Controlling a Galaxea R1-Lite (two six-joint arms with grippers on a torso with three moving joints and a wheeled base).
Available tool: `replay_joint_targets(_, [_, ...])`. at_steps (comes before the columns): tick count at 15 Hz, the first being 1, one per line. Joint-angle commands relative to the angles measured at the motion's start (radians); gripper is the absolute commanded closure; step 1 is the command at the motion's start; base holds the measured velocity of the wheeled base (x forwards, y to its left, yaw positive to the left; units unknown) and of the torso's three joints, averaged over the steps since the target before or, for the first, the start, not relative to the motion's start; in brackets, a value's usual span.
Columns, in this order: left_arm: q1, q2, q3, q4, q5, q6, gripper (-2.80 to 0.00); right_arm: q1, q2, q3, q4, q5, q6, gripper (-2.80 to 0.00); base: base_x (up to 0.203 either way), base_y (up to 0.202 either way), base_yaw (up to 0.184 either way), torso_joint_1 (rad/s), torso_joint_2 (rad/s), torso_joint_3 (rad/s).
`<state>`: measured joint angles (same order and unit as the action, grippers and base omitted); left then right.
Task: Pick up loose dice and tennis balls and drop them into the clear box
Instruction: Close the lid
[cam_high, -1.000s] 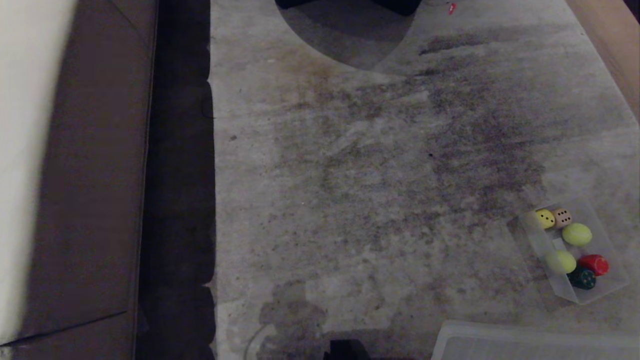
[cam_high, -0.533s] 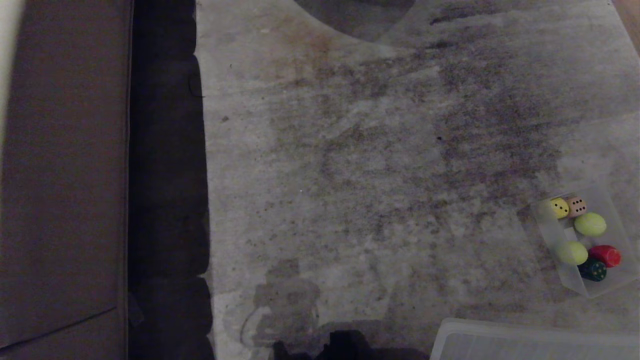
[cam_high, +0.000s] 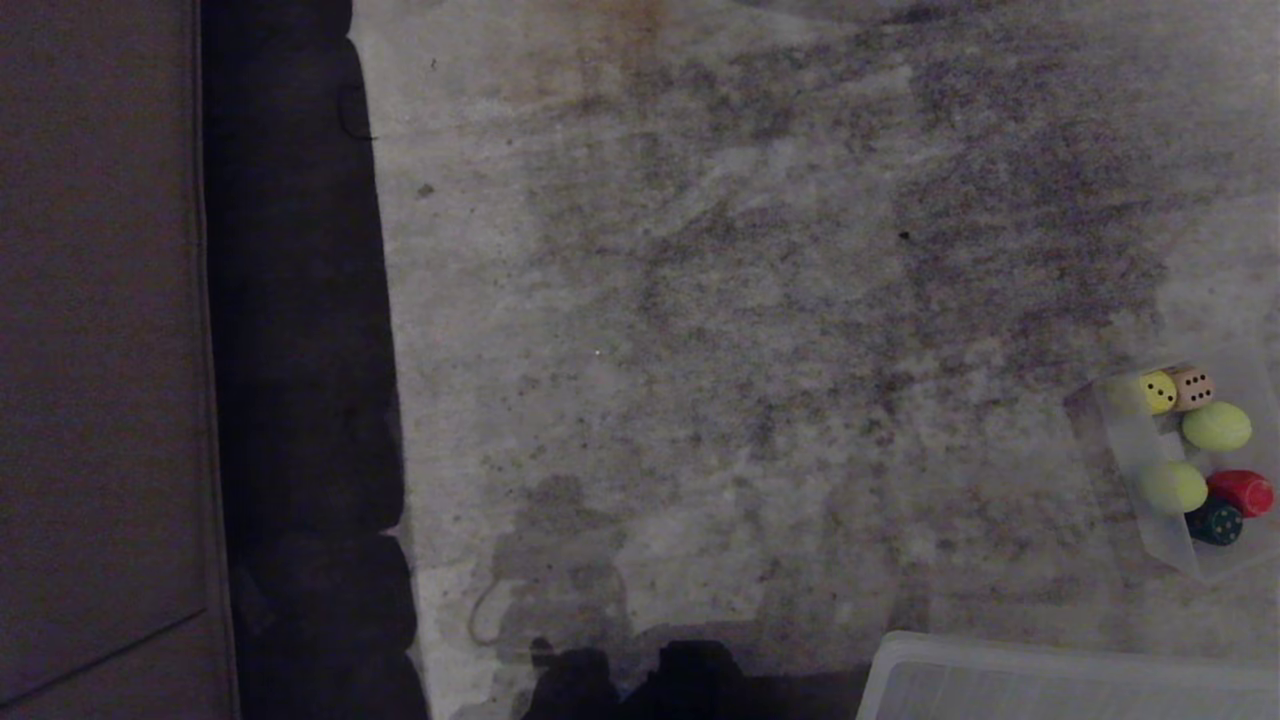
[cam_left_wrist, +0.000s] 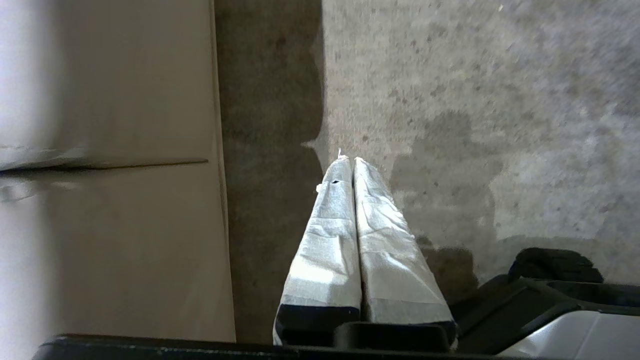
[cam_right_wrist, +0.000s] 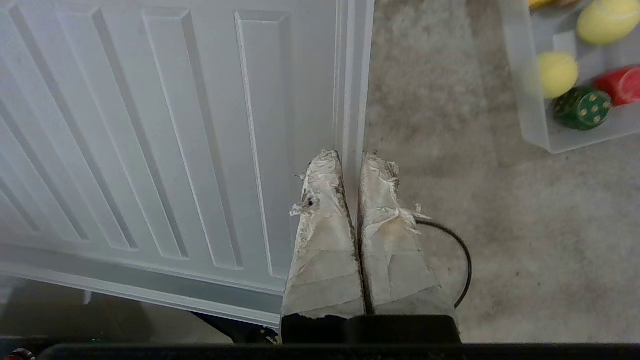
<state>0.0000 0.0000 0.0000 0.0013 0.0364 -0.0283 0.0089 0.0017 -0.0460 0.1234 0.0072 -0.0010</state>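
The clear box (cam_high: 1125, 445) sits on the grey rug at the far right of the head view. Inside it lie a yellow die (cam_high: 1158, 392), a cream-beige die (cam_high: 1192, 388) and two tennis balls (cam_high: 1216, 426) (cam_high: 1171, 486), together with a red die (cam_high: 1241, 492) and a dark green die (cam_high: 1215, 521). Neither arm shows in the head view. My right gripper (cam_right_wrist: 351, 156) is shut and empty, hanging over the edge of the ribbed lid (cam_right_wrist: 175, 125), with the box (cam_right_wrist: 525, 75) off to one side. My left gripper (cam_left_wrist: 349, 160) is shut and empty above the rug.
The flat ribbed clear lid (cam_high: 1060, 685) lies at the near right. A brown piece of furniture (cam_high: 100, 350) with a dark gap (cam_high: 300, 350) beside it runs along the left. A thin black cable loop (cam_right_wrist: 462, 250) hangs by the right gripper. The stained rug (cam_high: 700, 350) fills the middle.
The rug, box and furniture have shifted in the head picture as I moved: the box now sits higher and further right in view. Box contents have not moved on the rug, but the lid has moved along with me.
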Motion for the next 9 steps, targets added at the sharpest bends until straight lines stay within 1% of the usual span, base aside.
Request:
replay_joint_targets(1, [0.000, 0.002, 0.002, 0.000, 0.000, -0.001, 0.00, 0.000, 0.000, 0.001, 0.001, 0.002, -0.001, 0.00, 0.000, 0.000, 0.000, -0.001, 0.00, -0.196])
replay_joint_targets(6, [-0.001, 0.002, 0.002, 0.000, 0.001, -0.001, 0.00, 0.000, -0.002, 0.001, 0.001, 0.000, 0.001, 0.00, 0.000, 0.000, 0.000, 0.003, 0.00, -0.201])
replay_joint_targets(9, [0.000, 0.002, 0.002, -0.001, 0.002, -0.002, 0.00, 0.000, -0.001, 0.000, 0.001, 0.004, -0.007, 0.00, 0.000, 0.000, 0.000, 0.003, 0.00, -0.107])
